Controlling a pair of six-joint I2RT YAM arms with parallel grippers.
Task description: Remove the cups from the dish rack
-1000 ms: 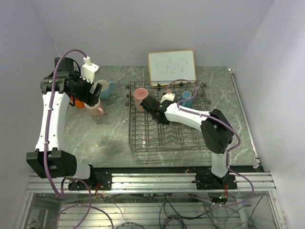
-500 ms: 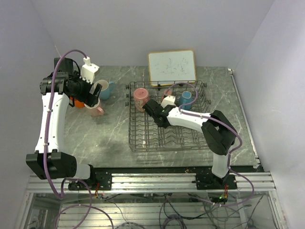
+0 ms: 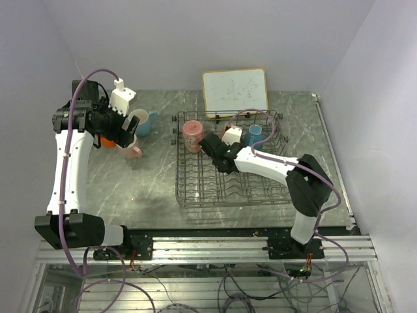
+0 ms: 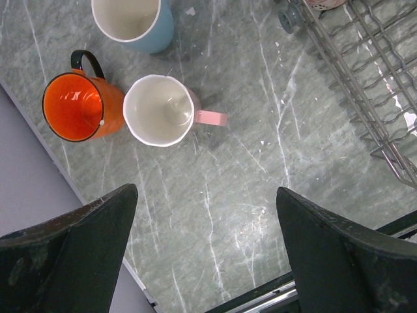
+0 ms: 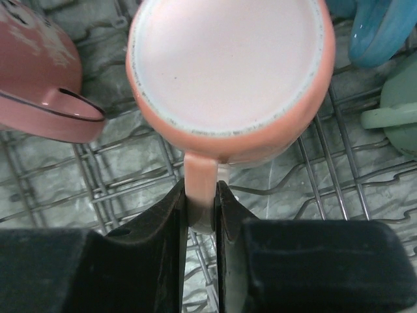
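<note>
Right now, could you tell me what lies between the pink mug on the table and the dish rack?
Only bare table separates the mug from the dish rack, per the left wrist view.

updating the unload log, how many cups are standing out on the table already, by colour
orange cup: 1
blue cup: 1
pink cup: 1
total: 3
</note>
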